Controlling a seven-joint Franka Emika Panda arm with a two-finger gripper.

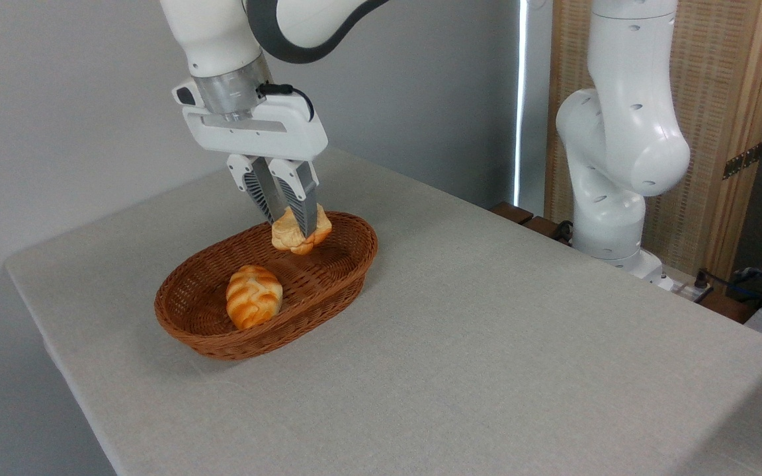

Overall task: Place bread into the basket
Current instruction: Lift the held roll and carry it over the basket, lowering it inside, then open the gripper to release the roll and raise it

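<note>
Basket (341, 277) sits on the table (487, 344) left of frame centre, long axis running lower left to upper right. Striped bun (253, 297) lies inside at the basket's lower-left end; the bread (292, 239) hangs over the upper-right end, pinched between the gripper (294, 225) fingers coming down from upper left. Arm base (609, 231) stands off the table's far right edge.

Arm (275, 26) cut off at top edge; bread (300, 237) partly hidden behind the jaws
</note>
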